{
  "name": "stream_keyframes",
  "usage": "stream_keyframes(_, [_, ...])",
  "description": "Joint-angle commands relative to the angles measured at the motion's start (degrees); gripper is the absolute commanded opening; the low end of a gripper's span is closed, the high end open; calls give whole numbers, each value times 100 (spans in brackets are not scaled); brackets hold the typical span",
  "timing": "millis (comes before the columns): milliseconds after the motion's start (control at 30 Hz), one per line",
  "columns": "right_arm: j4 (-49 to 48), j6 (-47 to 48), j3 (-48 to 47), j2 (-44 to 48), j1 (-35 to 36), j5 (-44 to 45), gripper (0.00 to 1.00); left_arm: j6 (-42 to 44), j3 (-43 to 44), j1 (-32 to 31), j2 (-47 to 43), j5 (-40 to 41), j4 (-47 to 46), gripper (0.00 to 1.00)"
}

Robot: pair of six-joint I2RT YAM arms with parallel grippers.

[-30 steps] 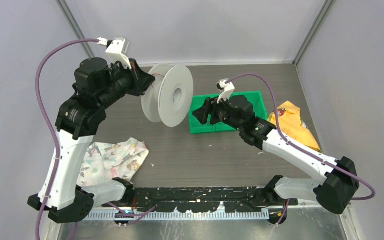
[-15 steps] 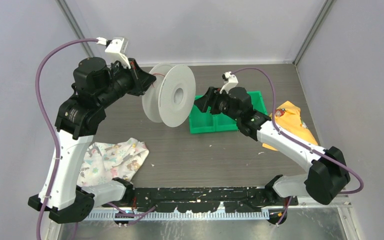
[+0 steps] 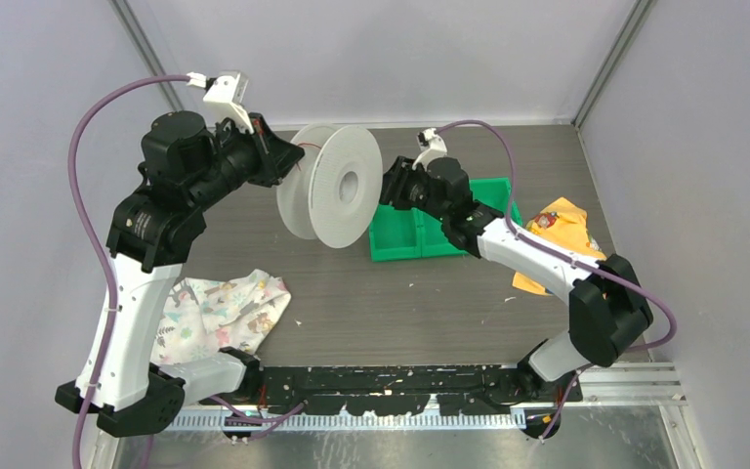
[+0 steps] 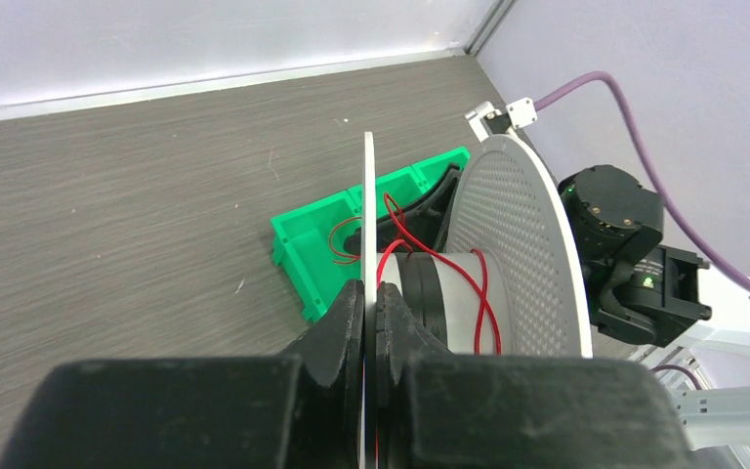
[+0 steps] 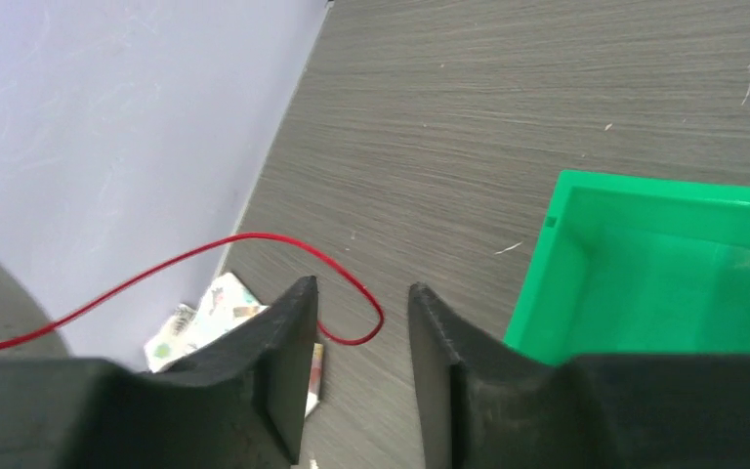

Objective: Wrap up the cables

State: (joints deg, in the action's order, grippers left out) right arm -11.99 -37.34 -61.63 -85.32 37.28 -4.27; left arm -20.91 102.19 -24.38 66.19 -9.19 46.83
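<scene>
A white spool [image 3: 337, 191] stands on edge, held off the table. My left gripper [image 3: 288, 161] is shut on its thin left flange [image 4: 369, 215], jaws pressed on both faces [image 4: 371, 303]. A thin red cable [image 4: 483, 293] crosses the grey core loosely and loops in the air above the green bin [image 4: 312, 244]. My right gripper [image 3: 391, 188] is open just right of the spool's perforated flange [image 4: 518, 244]. In the right wrist view a red cable loop [image 5: 254, 237] curves past the tip gap [image 5: 361, 303] and passes behind the left finger [image 5: 288, 332]; the jaws stand apart, not pinching it.
The green bin [image 3: 400, 239] sits right of the spool, under the right arm, and shows in the right wrist view [image 5: 664, 264]. A patterned cloth [image 3: 220, 313] lies at front left. A yellow bag [image 3: 566, 230] lies at right. Walls close the back and sides.
My right gripper has moved from over the green bin toward the far wall, close to the spool's right flange. The left arm and spool have stayed put.
</scene>
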Motion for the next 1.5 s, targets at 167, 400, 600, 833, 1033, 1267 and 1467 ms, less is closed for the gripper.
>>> stream_keyframes(167, [-493,-370,-70,-265,-19,-223,1,-295,124,100,-211,-53,-755,0])
stream_keyframes(400, [-548,-880,354,33,272,-371,1,-641,-225,100,-182,581,-1052,0])
stream_keyframes(600, [108,-636,173,486,1454,211,1,-724,-873,100,-264,1524,-1480,0])
stream_keyframes(833, [1383,25,-998,345,1922,-478,1,-730,-1727,68,-161,2186,-1728,0])
stream_keyframes(1033, [1633,397,-1424,529,2157,-627,1,-478,-1932,-71,-132,2566,-1704,0])
stream_keyframes(1267, [2127,1122,-1960,448,2149,-571,1,283,-1855,-137,51,1926,-1483,0])
stream_keyframes(1467, [3269,2014,-2651,255,1903,-741,1,1357,-1753,-137,69,285,-958,0])
